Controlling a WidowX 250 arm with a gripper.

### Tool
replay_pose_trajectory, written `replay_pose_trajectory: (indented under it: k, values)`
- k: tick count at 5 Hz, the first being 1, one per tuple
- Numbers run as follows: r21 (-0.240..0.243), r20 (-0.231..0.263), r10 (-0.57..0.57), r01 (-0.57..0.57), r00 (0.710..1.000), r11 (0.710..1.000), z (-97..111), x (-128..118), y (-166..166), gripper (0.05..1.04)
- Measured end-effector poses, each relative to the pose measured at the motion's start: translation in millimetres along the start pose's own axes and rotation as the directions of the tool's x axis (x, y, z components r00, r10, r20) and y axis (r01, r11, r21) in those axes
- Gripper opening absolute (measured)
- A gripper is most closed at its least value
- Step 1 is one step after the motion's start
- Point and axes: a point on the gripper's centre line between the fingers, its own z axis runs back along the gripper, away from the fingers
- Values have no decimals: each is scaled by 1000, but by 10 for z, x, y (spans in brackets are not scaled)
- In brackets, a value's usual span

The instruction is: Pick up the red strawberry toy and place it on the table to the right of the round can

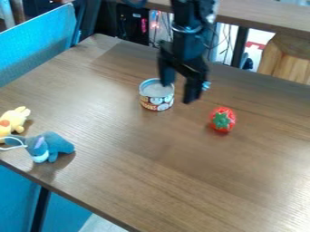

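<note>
- Hanging by the can [156, 103], the end effector [179, 89] has its fingers spread well apart, nothing between them.
- The can stands upright on the counter [151, 158]; one fingertip overlaps its rim, contact unclear.
- Likely step: lining up, before any grip; a grasp here calls for centring over the can first.
- Farther out: red strawberry [223, 119], blue-grey plush [54, 146], yellow plush [12, 121].

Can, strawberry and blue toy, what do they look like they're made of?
The can looks like metal, with a dull grey top and pale rim; its printed wrap may be paper. The strawberry seems plastic, going by its glossy-looking red skin, though rubber is possible. The blue toy looks like plush, with a matte, rounded body.
</note>
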Motion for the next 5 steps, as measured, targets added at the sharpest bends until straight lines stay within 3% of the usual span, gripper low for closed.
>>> replay_pose_trajectory:
  k: [1, 2, 3, 4, 5]
  values:
    - [108, -136, 68, -54, 988, 993, -15, -293, 276, 1006]
    - [110, -201, 105, -84, 974, 990, -62, -581, 671, 1006]
    - [87, -214, 113, -96, 970, 992, -111, -848, 1055, 1007]
    - [28, -264, 111, -107, 958, 994, -223, -1000, 1114, 1006]
    - [36, -302, 107, -101, 947, 994, -307, -1098, 1094, 1006]
